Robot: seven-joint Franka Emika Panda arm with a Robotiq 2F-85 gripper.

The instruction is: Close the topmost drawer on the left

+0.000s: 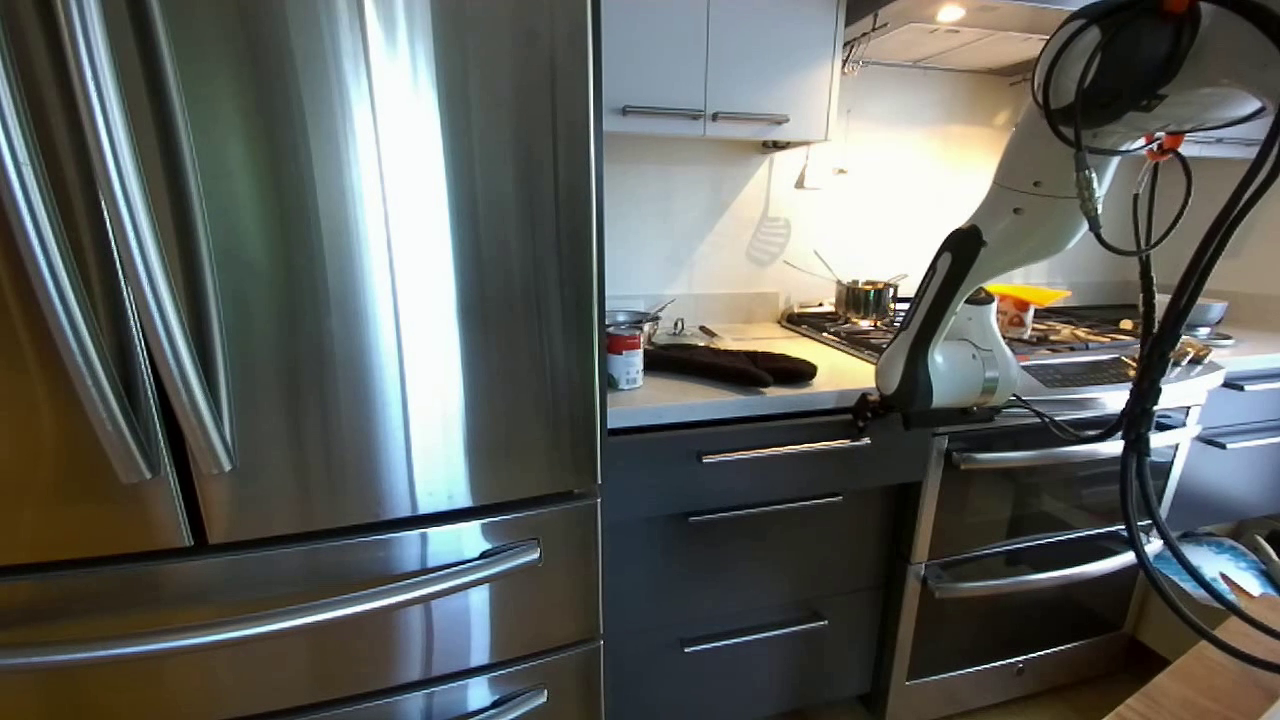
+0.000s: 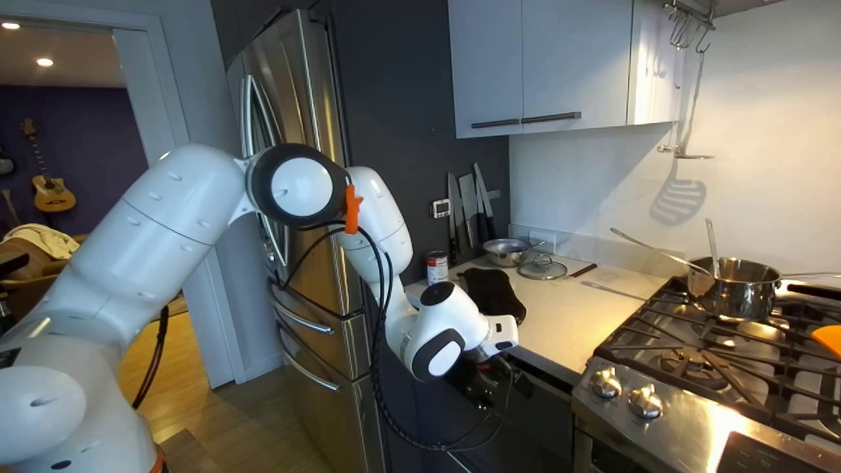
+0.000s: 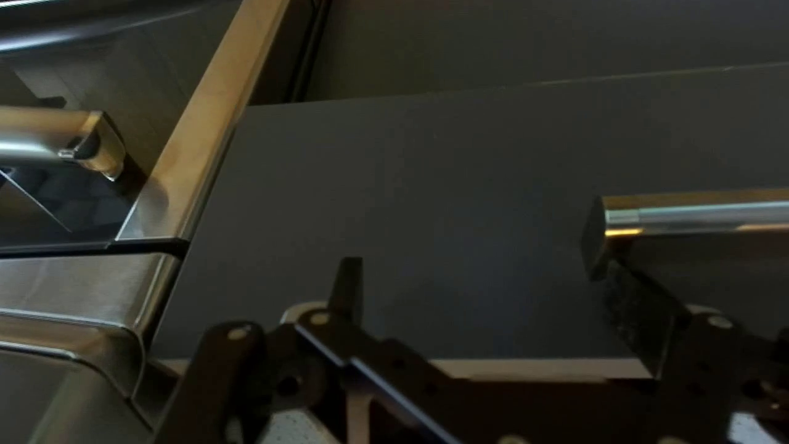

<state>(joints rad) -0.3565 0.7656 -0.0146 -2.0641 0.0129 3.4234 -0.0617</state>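
Observation:
The topmost drawer (image 1: 660, 470) is a wide, shallow dark grey front under the countertop, with a long silver bar handle (image 1: 785, 452). It stands slightly proud of the drawer fronts below; its interior does not show. In the wrist view the drawer front (image 3: 431, 185) fills the middle, with the handle (image 3: 703, 213) at the right. My gripper (image 3: 484, 271) is open and empty before the drawer front. One fingertip is at the handle's end; I cannot tell whether it touches. In both exterior views the gripper (image 1: 868, 410) (image 2: 483, 384) is small and dark at the drawer's upper right edge.
The oven (image 1: 1040, 500) with its bar handles stands right beside the drawers. The steel fridge (image 1: 300, 300) is on their other side. The countertop (image 2: 571, 315) above holds a dark oven mitt (image 2: 493, 292), a can (image 2: 437, 268) and a lid (image 2: 542, 267). Loose cables hang from the arm.

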